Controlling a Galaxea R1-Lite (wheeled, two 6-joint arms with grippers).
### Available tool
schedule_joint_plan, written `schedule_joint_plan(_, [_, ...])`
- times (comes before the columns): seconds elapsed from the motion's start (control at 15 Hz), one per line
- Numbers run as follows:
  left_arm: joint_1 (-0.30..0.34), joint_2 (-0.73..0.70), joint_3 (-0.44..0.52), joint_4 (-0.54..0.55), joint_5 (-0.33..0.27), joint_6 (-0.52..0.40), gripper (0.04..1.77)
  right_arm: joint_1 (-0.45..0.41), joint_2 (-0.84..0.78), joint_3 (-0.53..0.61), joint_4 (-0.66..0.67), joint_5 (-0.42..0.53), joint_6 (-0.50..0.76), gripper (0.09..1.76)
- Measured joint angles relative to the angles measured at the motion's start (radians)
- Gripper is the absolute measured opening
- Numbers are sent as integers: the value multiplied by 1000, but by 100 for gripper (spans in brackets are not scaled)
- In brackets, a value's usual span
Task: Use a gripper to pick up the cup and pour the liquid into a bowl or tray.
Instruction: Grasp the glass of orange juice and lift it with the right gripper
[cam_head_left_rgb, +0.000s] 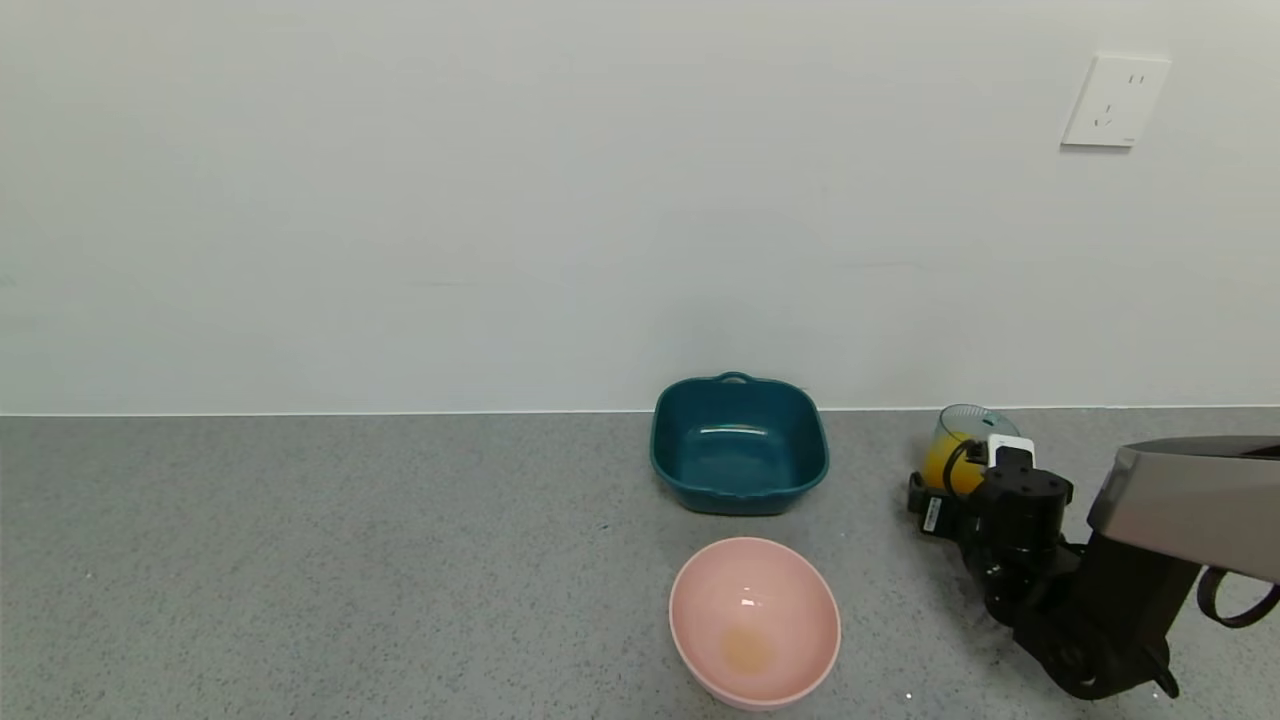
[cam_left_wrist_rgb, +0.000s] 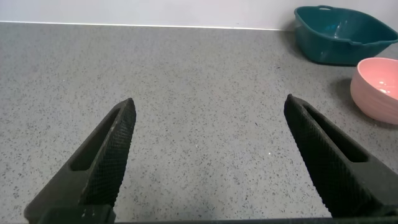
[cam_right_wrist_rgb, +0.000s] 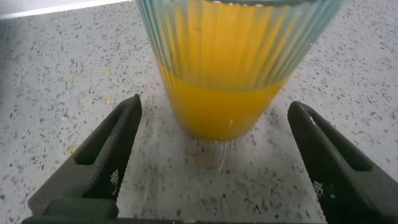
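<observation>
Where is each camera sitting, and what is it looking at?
Head view: on the robot's head, looking forward and down at the counter; shows the right arm reaching the cup.
Left wrist view: on the left arm, looking past the open left gripper over bare counter.
Right wrist view: on the right arm, looking between open fingers of the right gripper at the cup of liquid.
Head and left wrist views share the pink bowl and teal dish.
</observation>
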Motion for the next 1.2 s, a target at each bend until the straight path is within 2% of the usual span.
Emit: schedule_joint_plan(1.2, [0, 0, 0, 0, 0, 0, 172, -62, 87, -195, 41, 42, -63, 171])
